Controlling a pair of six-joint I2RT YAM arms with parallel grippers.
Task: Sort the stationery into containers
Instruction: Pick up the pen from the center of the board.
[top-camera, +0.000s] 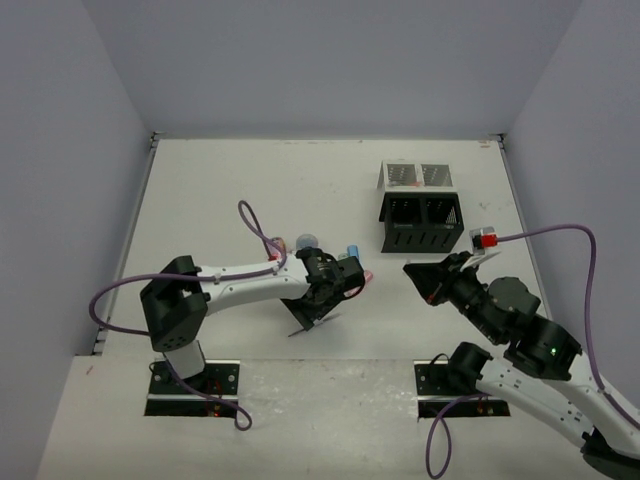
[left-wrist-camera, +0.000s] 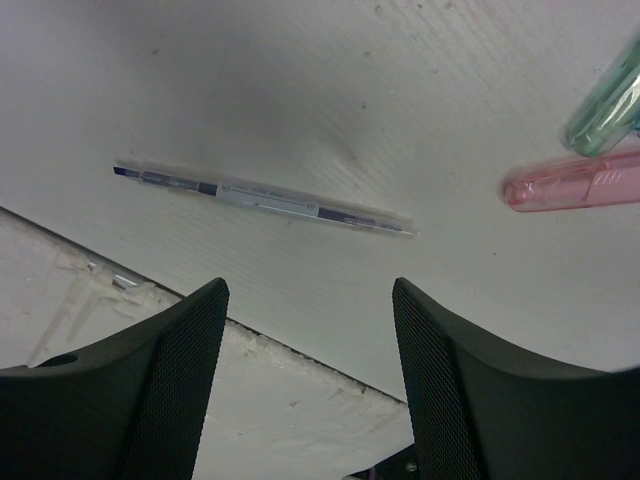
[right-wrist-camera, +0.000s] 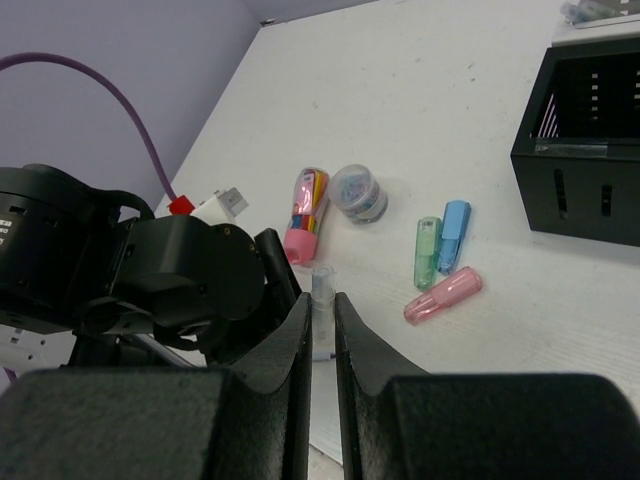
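Note:
In the left wrist view a thin clear-and-blue pen (left-wrist-camera: 265, 198) lies flat on the white table, just ahead of my left gripper (left-wrist-camera: 310, 300). That gripper hangs over it, open and empty. A pink marker (left-wrist-camera: 575, 182) and a green marker (left-wrist-camera: 605, 105) lie to its right. My right gripper (right-wrist-camera: 322, 298) is shut on a clear tube-like pen (right-wrist-camera: 322, 278) whose end sticks out past the fingertips. It hovers right of the left gripper (top-camera: 325, 295) and below the black container (top-camera: 422, 222). The white container (top-camera: 415, 177) stands behind the black one.
Near the left gripper lie a blue marker (right-wrist-camera: 454, 235), a round grey-blue pot (right-wrist-camera: 358, 192) and a pink-capped tube of coloured bits (right-wrist-camera: 307, 205). The white sheet's near edge (left-wrist-camera: 300, 358) runs just under the left fingers. Purple cables loop off both arms.

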